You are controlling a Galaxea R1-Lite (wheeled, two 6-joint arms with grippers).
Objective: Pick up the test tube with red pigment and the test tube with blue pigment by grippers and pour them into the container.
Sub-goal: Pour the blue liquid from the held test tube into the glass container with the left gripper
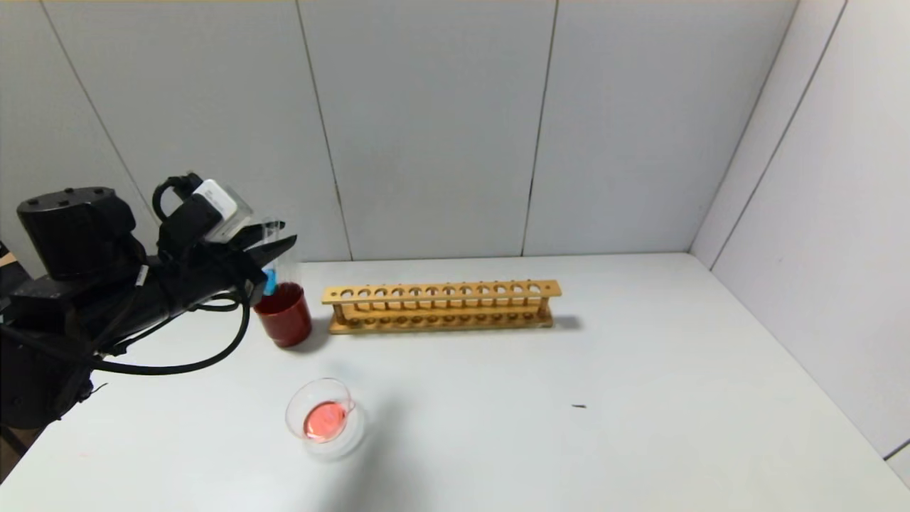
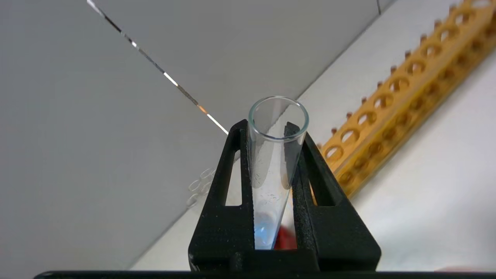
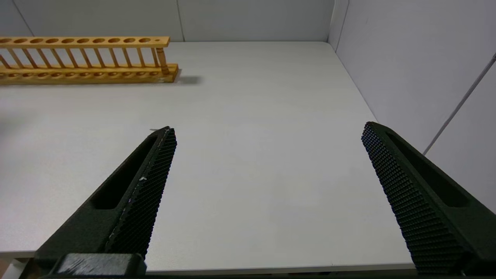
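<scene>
Left end effector (image 2: 271, 155) is gripping the test tube with blue pigment (image 2: 273, 170) mid-length above the red cup (image 1: 284, 313); light, slippery, fragile glass, needing gentle squeeze; right end effector (image 3: 267, 182) is sitting wide open

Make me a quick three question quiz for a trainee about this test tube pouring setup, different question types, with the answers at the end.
1. True or false: the left gripper is clamped on the test tube with blue pigment.
2. Multiple choice: what is in the container? A) blue liquid B) red liquid C) nothing
3. Fill in: the wooden rack holds ___ tubes.

Key
1. True. The tube stands nearly upright above the dark red cup.
2. B. Red liquid lies in the glass dish.
3. No; every hole is empty. The right gripper is open, away from the work, over the table.
</scene>
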